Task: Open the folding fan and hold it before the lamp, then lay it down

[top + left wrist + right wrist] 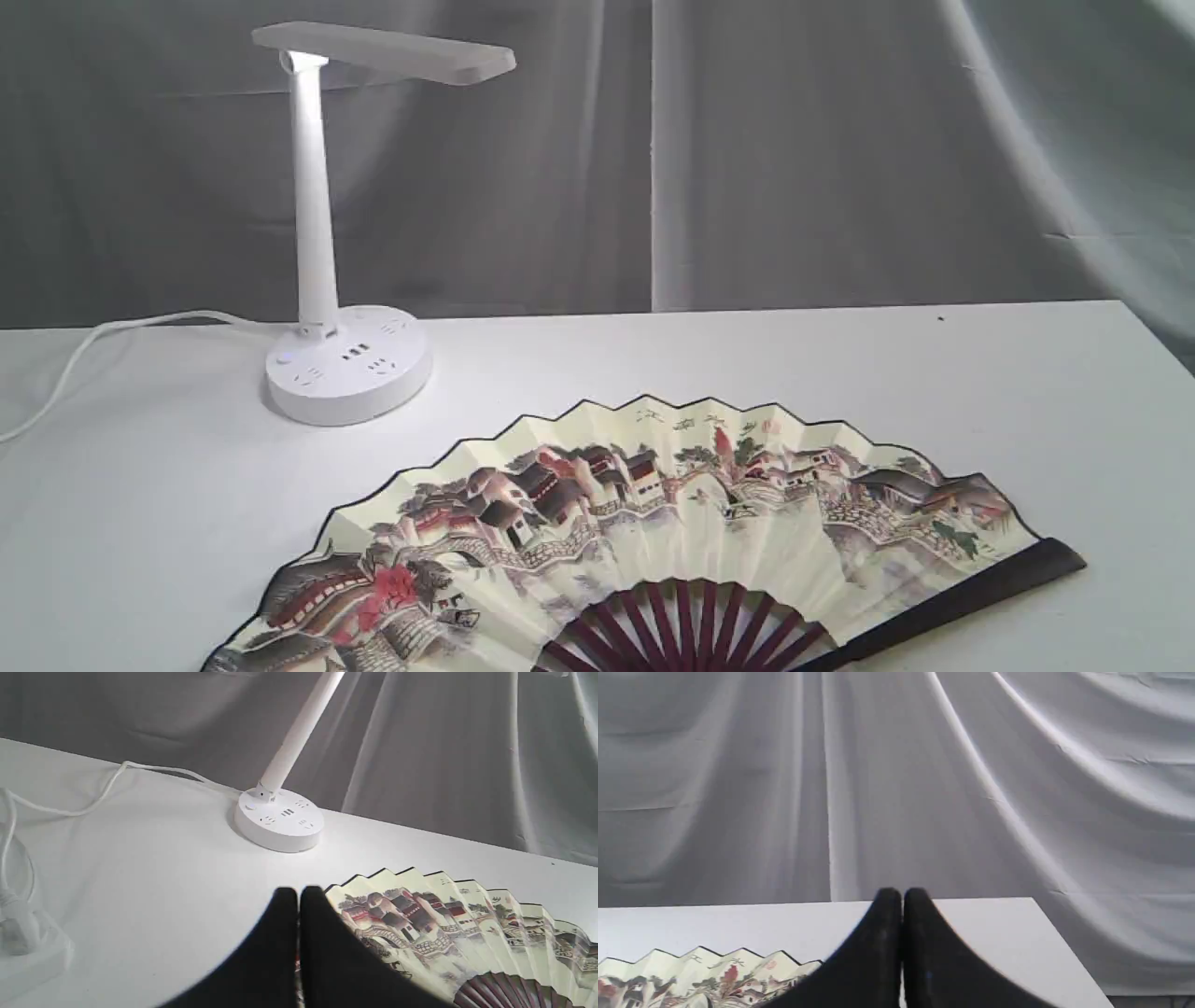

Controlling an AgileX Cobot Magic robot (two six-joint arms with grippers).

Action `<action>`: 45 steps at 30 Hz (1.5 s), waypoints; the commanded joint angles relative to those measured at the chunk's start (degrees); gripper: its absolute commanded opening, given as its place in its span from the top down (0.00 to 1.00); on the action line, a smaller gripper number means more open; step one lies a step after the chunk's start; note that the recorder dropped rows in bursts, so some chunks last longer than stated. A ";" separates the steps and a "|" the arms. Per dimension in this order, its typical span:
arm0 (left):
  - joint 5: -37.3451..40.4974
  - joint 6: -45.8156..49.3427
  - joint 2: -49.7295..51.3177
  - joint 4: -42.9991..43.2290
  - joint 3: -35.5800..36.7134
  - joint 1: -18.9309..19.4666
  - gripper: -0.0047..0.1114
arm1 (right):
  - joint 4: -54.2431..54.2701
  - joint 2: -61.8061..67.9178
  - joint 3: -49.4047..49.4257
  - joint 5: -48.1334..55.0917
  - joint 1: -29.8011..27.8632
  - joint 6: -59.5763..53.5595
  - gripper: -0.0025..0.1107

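The folding fan (653, 523) lies spread open and flat on the white table (840, 364), painted side up, with its maroon ribs at the front edge of the exterior view. The white lamp (317, 233) stands behind it at the left, post upright, head pointing right. Neither gripper shows in the exterior view. In the left wrist view my left gripper (299, 896) is shut with nothing in it, raised above the fan (448, 933) near its left end, lamp base (279, 821) beyond. My right gripper (902, 897) is shut and empty, with a corner of the fan (700, 975) below it.
The lamp's white cord (93, 798) runs leftward across the table to a white power strip (23, 952) at the left edge. A grey curtain (794, 149) hangs behind the table. The table's right edge (1064, 947) lies close to the right gripper.
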 commanded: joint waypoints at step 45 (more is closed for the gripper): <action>-1.39 0.08 -1.09 -0.19 0.29 -0.29 0.96 | 0.38 -6.09 0.26 18.45 -0.48 1.97 0.98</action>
